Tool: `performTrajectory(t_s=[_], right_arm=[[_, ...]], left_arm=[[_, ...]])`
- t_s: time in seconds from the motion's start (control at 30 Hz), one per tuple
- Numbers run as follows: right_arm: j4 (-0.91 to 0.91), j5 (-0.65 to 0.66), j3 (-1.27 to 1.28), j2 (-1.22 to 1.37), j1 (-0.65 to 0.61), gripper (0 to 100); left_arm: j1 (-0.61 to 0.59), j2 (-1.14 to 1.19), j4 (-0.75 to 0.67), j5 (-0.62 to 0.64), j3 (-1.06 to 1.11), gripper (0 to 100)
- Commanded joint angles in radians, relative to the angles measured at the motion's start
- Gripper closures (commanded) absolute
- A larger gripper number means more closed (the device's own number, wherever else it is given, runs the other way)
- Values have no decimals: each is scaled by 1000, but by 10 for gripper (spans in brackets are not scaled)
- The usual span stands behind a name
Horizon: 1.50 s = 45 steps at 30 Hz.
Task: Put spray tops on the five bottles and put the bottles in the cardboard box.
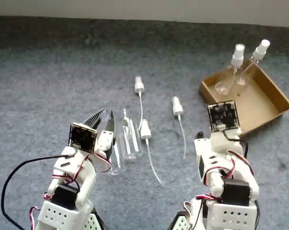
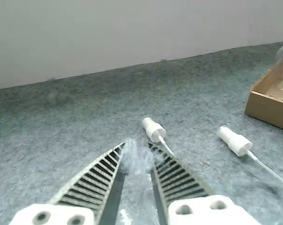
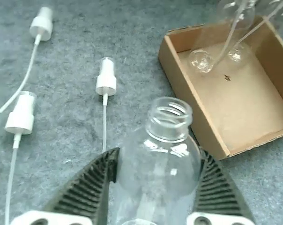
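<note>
My right gripper point(image 3: 158, 154) is shut on a clear, topless bottle point(image 3: 166, 140) whose open neck points toward the cardboard box point(image 3: 240, 108). Two bottles with spray tops point(image 1: 236, 60) point(image 1: 257, 53) stand in the box point(image 1: 271, 98). Three loose spray tops with long tubes lie on the carpet point(image 1: 139, 85) point(image 1: 145, 129) point(image 1: 177, 106). My left gripper point(image 1: 107, 113) point(image 2: 137, 146) hovers low with its fingers shut, pointing at the farthest spray top point(image 2: 153, 129). A clear blur shows between the tips. A topless bottle point(image 1: 128, 139) lies just beside it, another point(image 1: 115, 160) partly under it.
Grey carpet covers the table, ending at a pale wall at the back. The box sits at the right rear, close in front of the right arm point(image 1: 226, 158). A black cable point(image 1: 13, 177) loops left of the left arm. Open carpet lies at the left and back.
</note>
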Motion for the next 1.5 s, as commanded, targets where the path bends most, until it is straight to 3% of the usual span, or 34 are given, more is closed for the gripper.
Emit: performTrajectory(t_s=[0.0,0.23,0.47,0.7,0.93,1.1,1.47], right_arm=[[-105,-26,96,-79,62,852],[-222,-160,196,-96,71,852],[-229,-161,278,-97,67,852],[-229,-269,294,-97,67,852],[-236,-273,297,-97,67,852],[-358,-275,397,-97,67,852],[-443,-275,501,-97,67,852]], left_arm=[[31,-18,11,-14,10,994],[33,-16,351,-64,-245,995],[33,15,482,-68,-444,995],[41,361,511,-106,-656,995],[74,674,511,-107,-829,993],[151,892,511,-107,-964,993],[150,1445,511,-104,-1372,992]])
